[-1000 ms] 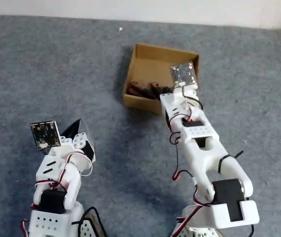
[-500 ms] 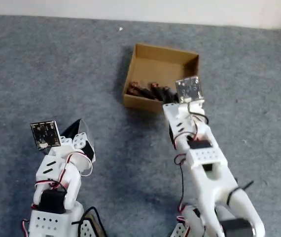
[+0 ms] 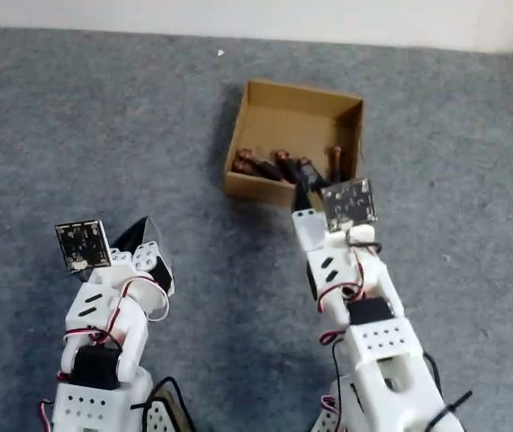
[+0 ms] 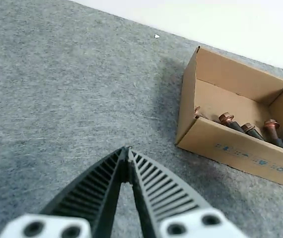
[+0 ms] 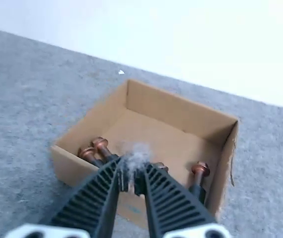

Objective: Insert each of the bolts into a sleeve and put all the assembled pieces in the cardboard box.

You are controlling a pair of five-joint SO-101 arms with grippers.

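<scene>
1. The cardboard box (image 3: 283, 126) sits where it sat a second ago, toward 12 o'clock on the grey carpet (image 3: 103, 117). All the assembled pieces (image 3: 279, 166) inside it are now uncovered.
2. I count one box and five assembled pieces. Four lie along the box's 6 o'clock wall, and the fifth lies against its 3 o'clock wall.
3. My right gripper (image 5: 131, 171) has drawn back from above the box toward 6 o'clock. It now sits just outside the near wall, jaws pressed almost together and pinching nothing, with a wisp of pale fluff (image 5: 137, 152) at the tips.
4. My left gripper (image 4: 127, 151) has not moved. It is at 8 o'clock from the box, well apart, with its tips pressed together and empty.
</scene>
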